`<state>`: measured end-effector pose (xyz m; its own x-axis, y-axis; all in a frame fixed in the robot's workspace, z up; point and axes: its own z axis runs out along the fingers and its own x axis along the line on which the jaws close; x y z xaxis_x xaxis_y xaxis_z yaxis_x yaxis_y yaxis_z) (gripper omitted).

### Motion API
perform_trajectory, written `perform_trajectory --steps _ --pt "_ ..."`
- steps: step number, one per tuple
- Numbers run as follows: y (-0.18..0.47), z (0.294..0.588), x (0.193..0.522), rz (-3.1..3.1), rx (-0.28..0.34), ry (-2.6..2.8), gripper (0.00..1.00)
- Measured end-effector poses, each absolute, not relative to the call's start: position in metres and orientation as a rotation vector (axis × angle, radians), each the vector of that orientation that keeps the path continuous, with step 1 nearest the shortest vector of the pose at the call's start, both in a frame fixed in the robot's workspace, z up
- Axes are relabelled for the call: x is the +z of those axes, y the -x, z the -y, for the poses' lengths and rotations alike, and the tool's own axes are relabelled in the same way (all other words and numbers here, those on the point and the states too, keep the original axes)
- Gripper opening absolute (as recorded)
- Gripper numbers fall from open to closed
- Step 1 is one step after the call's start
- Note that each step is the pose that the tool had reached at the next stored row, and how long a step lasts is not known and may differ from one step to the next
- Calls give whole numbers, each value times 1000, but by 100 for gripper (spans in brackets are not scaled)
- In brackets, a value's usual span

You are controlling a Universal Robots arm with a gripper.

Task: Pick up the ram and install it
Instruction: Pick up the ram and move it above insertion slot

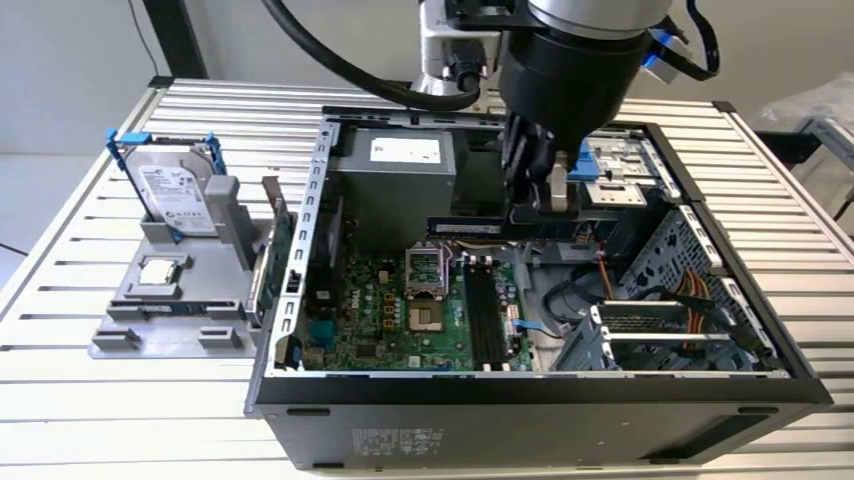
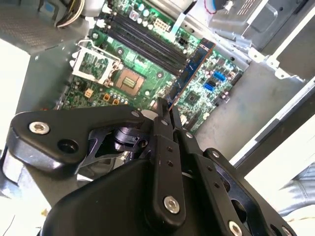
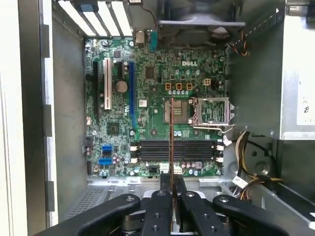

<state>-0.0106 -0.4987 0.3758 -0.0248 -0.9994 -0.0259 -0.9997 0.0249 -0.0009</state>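
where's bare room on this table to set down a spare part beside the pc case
Bare table slats lie at the exterior view's left, between the grey fixture with the hard drive and the near edge, and at its right beside the case. Inside the case is crowded: motherboard, cables, and the end effector gripping the ram above.

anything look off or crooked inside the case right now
The ram, held in the gripper, hangs above the motherboard running crosswise to the black memory slots rather than in line with them. Nothing looks spilled or damaged.
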Motion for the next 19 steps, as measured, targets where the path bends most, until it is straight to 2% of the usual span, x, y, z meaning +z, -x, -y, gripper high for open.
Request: perform_trajectory --steps 19 --pt "-14 499 376 -2302 26 2109 0"
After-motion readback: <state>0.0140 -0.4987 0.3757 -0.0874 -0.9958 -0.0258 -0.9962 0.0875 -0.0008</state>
